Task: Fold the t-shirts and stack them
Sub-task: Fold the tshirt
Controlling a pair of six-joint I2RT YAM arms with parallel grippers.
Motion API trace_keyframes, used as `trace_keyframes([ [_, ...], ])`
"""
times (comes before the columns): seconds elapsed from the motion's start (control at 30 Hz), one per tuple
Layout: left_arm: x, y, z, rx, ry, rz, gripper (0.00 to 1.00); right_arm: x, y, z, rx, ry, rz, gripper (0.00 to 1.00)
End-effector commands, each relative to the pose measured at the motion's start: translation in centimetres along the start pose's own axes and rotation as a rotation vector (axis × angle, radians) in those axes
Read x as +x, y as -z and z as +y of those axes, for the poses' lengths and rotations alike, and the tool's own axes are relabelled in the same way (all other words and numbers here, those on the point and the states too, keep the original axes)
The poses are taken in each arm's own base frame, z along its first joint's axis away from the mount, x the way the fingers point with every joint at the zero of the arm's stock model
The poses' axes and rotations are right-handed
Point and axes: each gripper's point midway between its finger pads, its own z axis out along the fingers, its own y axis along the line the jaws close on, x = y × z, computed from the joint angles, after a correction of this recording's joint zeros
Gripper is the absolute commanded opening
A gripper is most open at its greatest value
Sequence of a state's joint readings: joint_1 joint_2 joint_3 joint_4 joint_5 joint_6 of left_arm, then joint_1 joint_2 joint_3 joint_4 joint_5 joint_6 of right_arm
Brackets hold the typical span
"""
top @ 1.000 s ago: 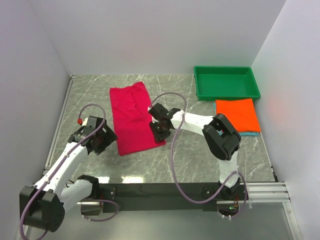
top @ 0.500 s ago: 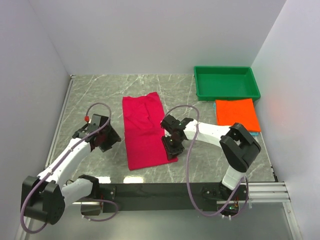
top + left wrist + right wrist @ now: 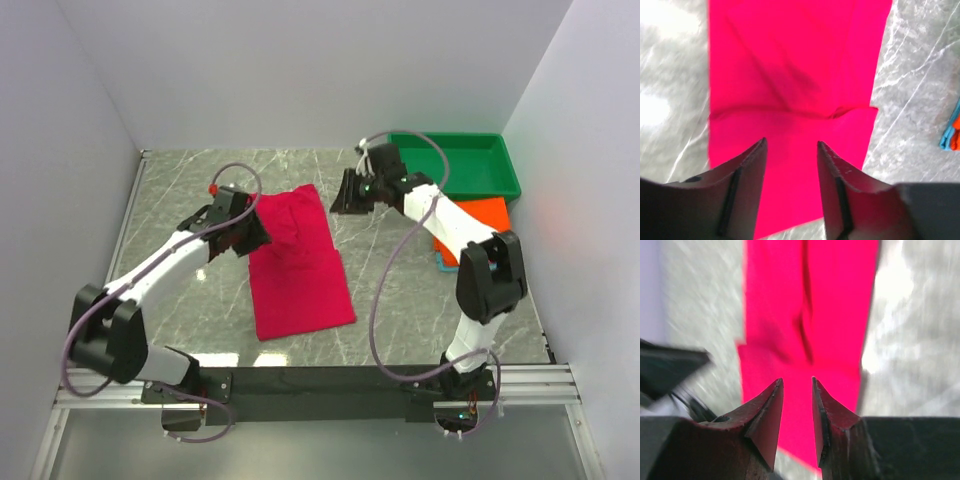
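A crimson-pink t-shirt (image 3: 300,268), folded into a long strip, lies flat in the middle of the table. My left gripper (image 3: 260,232) hovers over its far left edge, jaws open with only pink cloth (image 3: 790,75) showing beneath the gripper (image 3: 790,146). My right gripper (image 3: 345,198) hangs just beyond the strip's far right corner, jaws a little apart and holding nothing (image 3: 797,384), with the shirt (image 3: 810,305) below. An orange t-shirt (image 3: 495,215) lies folded at the right on a teal one (image 3: 441,262), of which only an edge shows.
A green plastic tray (image 3: 455,180) stands at the back right, partly behind the right arm. White walls close in the table on three sides. The left arm (image 3: 667,365) shows blurred at the left of the right wrist view. The orange and teal edge (image 3: 952,134) shows at the right of the left wrist view.
Both arms swung from the strip's near half to its far end. The pink shirt slid a little to the right. The left jaws narrowed.
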State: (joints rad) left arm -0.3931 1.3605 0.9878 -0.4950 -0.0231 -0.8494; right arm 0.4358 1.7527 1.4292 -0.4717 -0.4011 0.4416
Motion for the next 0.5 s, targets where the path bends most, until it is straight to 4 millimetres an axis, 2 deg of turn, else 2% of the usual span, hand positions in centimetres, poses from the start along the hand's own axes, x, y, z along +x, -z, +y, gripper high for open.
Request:
trace_keyframes([
  [0.0, -1.8, -1.4, -2.4, 0.055, -0.049, -0.040, 0.49, -5.0, -1.7, 2.3, -0.185, -0.021, -0.092, 0.36],
  [0.07, -1.7, -2.9, -2.3, 0.036, -0.054, -0.020, 0.47, -7.2, -3.3, 2.9, -0.236, -0.015, -0.123, 0.36],
  [0.1, -1.5, -3.3, -2.3, 0.032, -0.058, -0.013, 0.46, -7.5, -3.8, 3.2, -0.266, -0.020, -0.115, 0.36],
  [0.13, -1.3, -3.9, -2.1, 0.029, -0.058, -0.005, 0.45, -7.9, -5.2, 3.0, -0.288, -0.021, -0.113, 0.36],
  [0.17, -1.1, -4.3, -2.0, 0.026, -0.058, -0.002, 0.44, -8.7, -5.5, 3.6, -0.318, -0.016, -0.126, 0.36],
  [0.23, -0.8, -4.9, -1.5, 0.015, -0.058, 0.007, 0.44, -9.5, -6.3, 4.7, -0.400, -0.015, -0.139, 0.35],
  [0.27, -0.6, -5.2, -1.3, 0.009, -0.061, 0.010, 0.43, -9.5, -7.7, 4.2, -0.408, -0.030, -0.128, 0.35],
  [0.3, -0.5, -5.3, -1.1, 0.006, -0.062, 0.011, 0.43, -9.3, -8.1, 4.3, -0.426, -0.058, -0.107, 0.36],
  [0.33, -0.3, -5.5, -1.0, 0.003, -0.063, 0.014, 0.43, -10.2, -8.5, 4.9, -0.461, -0.039, -0.143, 0.36],
  [0.43, 0.4, -6.2, -0.2, -0.013, -0.062, 0.029, 0.43, -10.4, -11.4, 3.9, -0.491, -0.087, -0.155, 0.36],
  [0.47, 0.5, -6.4, -0.2, -0.013, -0.058, 0.031, 0.43, -10.9, -11.8, 4.3, -0.506, -0.104, -0.161, 0.36],
])
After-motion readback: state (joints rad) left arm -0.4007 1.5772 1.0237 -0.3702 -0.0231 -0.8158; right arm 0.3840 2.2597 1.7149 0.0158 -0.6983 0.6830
